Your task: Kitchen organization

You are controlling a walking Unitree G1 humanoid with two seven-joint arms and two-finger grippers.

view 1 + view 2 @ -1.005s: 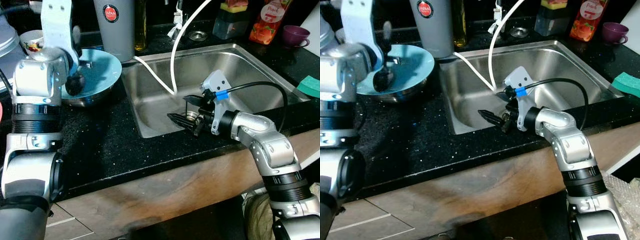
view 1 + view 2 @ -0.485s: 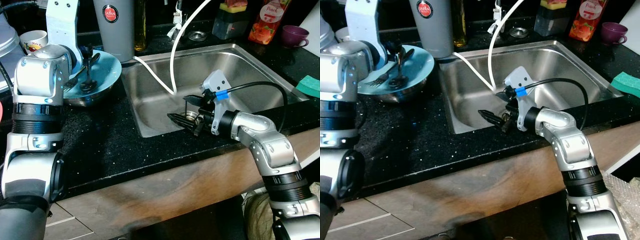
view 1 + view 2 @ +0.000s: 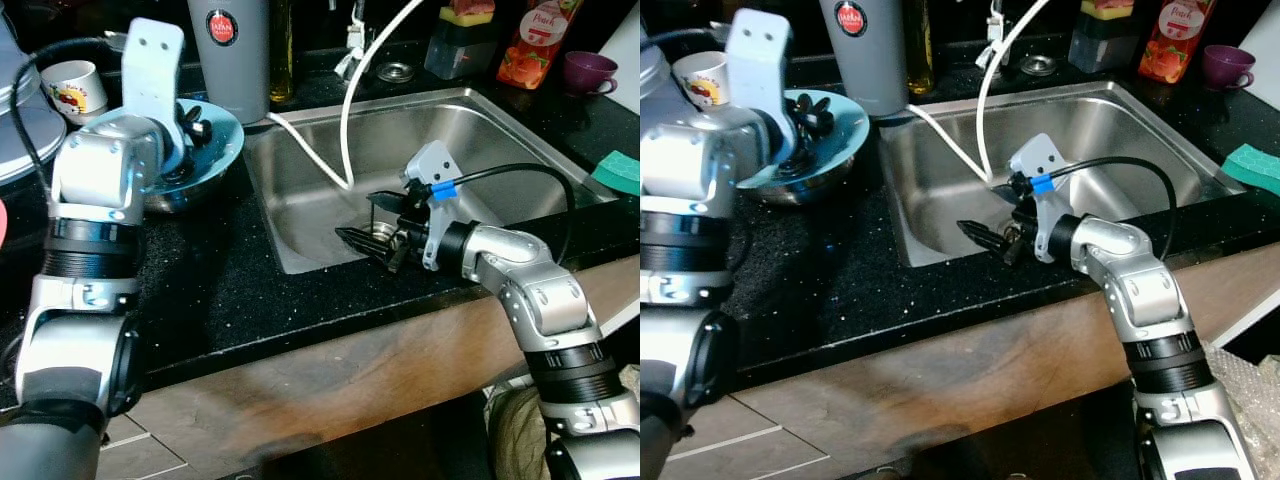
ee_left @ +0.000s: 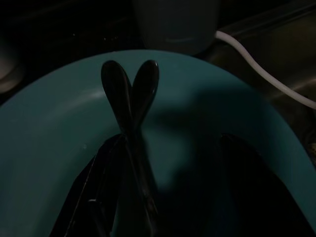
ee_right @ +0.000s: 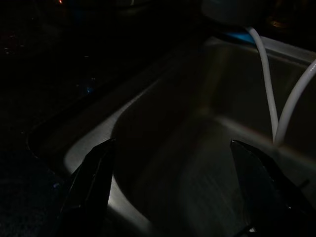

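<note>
A dark fork and spoon lie crossed on a blue plate [image 3: 228,140], which rests in a steel bowl [image 3: 190,195] on the black counter left of the sink. My left gripper [image 4: 165,148] hovers just over the plate, open, with the fork and spoon handles running between its fingers [image 4: 94,197]. My right gripper [image 3: 358,217] is open with nothing in it, low inside the steel sink [image 3: 500,130] near the drain [image 3: 383,232] and the front wall.
A white hose [image 3: 345,120] loops down into the sink. Behind the plate stand a grey tumbler [image 3: 228,50] and a patterned cup [image 3: 72,85]. An orange bottle [image 3: 535,40], a purple cup [image 3: 590,70] and a green sponge [image 3: 622,170] sit at the right.
The cutlery came to lie on the blue plate, and my left wrist has swung rightwards and tilted over it. The right arm has stayed still.
</note>
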